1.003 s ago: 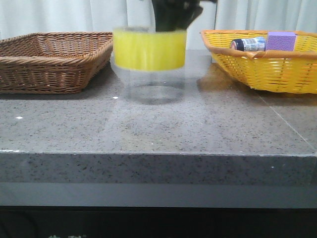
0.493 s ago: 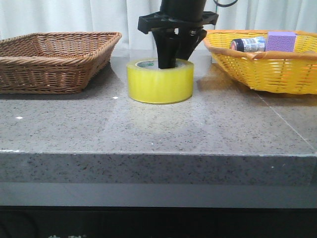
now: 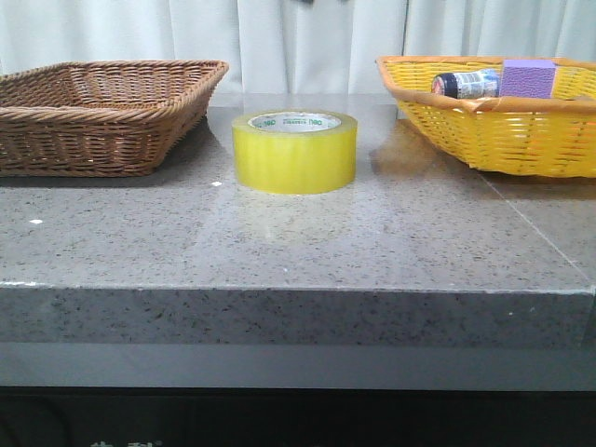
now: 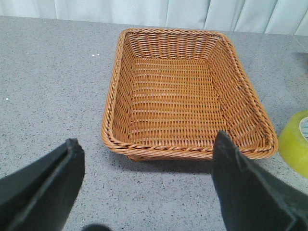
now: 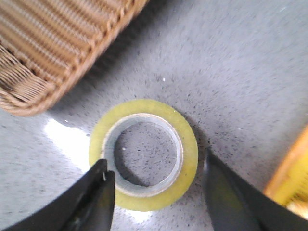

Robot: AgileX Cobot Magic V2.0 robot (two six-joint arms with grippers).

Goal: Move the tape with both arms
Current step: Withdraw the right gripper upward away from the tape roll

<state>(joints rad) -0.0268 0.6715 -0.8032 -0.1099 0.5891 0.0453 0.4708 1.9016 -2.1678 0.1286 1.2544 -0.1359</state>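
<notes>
The tape [image 3: 295,151], a wide yellow roll with a white core ring and green print, lies flat on the grey stone table between the two baskets. It also shows in the right wrist view [image 5: 143,154] from above, and at the edge of the left wrist view [image 4: 297,142]. My right gripper [image 5: 156,180] is open and empty, high above the roll, its fingers apart on either side. My left gripper [image 4: 144,149] is open and empty above the table beside the brown basket [image 4: 183,96]. Only the right gripper's blurred tips show in the front view, at the top edge.
An empty brown wicker basket [image 3: 102,112] stands at the left. A yellow basket [image 3: 494,121] at the right holds a purple block [image 3: 529,76] and a small dark-capped bottle [image 3: 466,83]. White curtains hang behind the table.
The right gripper set the tape down on the table, let it go and rose to the top edge of the front view. The roll now lies free.
</notes>
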